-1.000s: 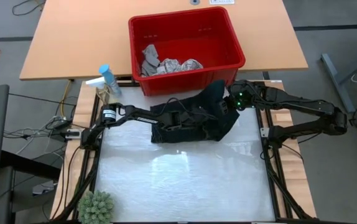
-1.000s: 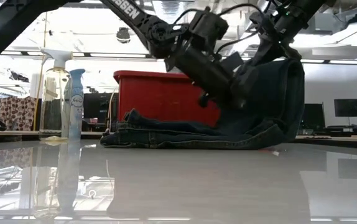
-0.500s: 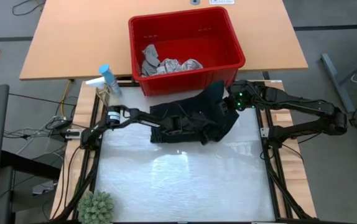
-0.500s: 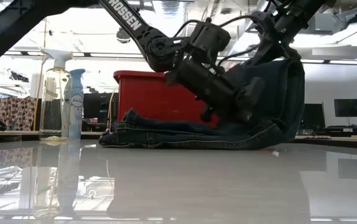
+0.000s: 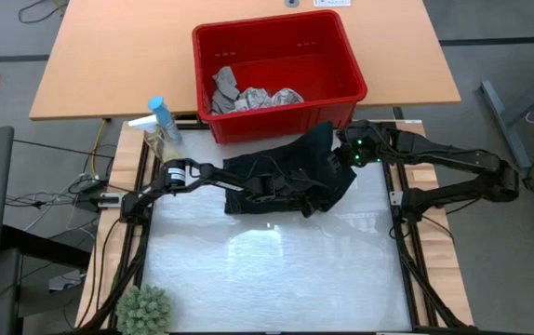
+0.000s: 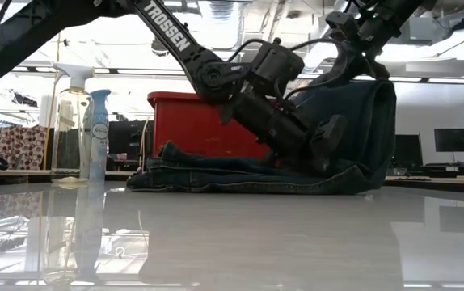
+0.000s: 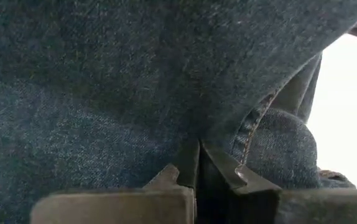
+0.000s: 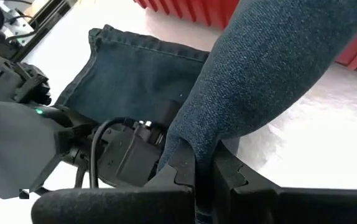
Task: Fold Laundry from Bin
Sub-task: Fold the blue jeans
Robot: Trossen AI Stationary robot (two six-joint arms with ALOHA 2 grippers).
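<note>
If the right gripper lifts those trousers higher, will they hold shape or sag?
Likely sag: the trousers already drape limp from the right gripper, shut on a fold. Probably heavy denim, so the rest may drag along the table. The shut left gripper presses into cloth.

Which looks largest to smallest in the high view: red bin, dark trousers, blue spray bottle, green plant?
1. Red bin.
2. Dark trousers, somewhat smaller, though partly covered by the arms.
3. Green plant, cut by the picture's edge.
4. Blue spray bottle, seen from above, so its height is foreshortened.
</note>
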